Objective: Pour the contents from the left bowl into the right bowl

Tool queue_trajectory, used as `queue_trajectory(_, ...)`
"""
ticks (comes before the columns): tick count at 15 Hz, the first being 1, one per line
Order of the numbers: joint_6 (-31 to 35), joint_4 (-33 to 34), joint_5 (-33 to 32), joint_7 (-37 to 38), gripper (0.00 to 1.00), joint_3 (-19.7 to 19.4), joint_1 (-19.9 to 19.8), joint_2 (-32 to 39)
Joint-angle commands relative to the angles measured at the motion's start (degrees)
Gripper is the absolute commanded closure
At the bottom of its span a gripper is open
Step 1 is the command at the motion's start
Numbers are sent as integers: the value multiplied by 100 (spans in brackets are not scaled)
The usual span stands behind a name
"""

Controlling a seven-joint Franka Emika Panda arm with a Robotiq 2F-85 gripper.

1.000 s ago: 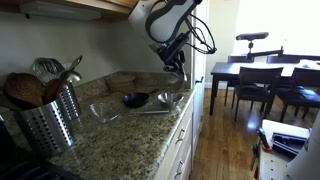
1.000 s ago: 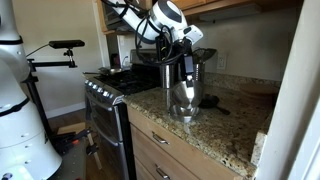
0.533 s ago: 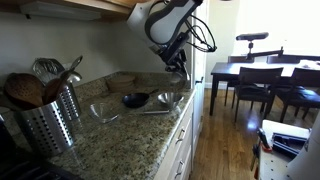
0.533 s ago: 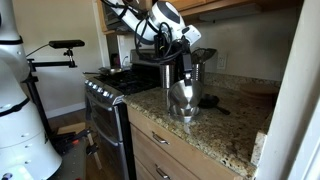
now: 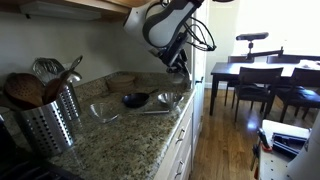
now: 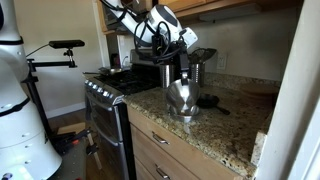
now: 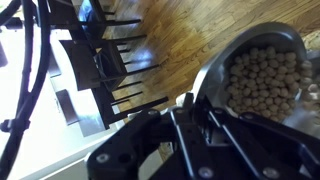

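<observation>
While a pour needs height and a free lip, above the speckled granite counter [image 5: 120, 150] the wide, shallow, shiny steel left bowl [image 6: 182, 95] is held tilted by its rim. The fingers of the dark Robotiq gripper [image 6: 183, 70] are clamped together on that rim, and the tan-brown, pea-like contents [image 7: 265, 82] are seen lying inside the bowl in the wrist view. The smaller silvery right bowl [image 5: 168, 98] is judged to sit just below, close to the counter's front edge and beside the small black frying pan [image 5: 133, 99]. A spill over that edge is therefore risked, and upward room is limited by the wooden wall cabinet [image 6: 235, 5].
</observation>
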Motion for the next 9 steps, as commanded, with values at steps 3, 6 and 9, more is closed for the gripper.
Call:
queue_trajectory(3,-442,139,-232,14,92,69,140,76)
queue_trajectory(6,-470,230,-300,-9,92,90,157,146)
queue_trajectory(9,-391,335,-385,-58,92,75,126,279)
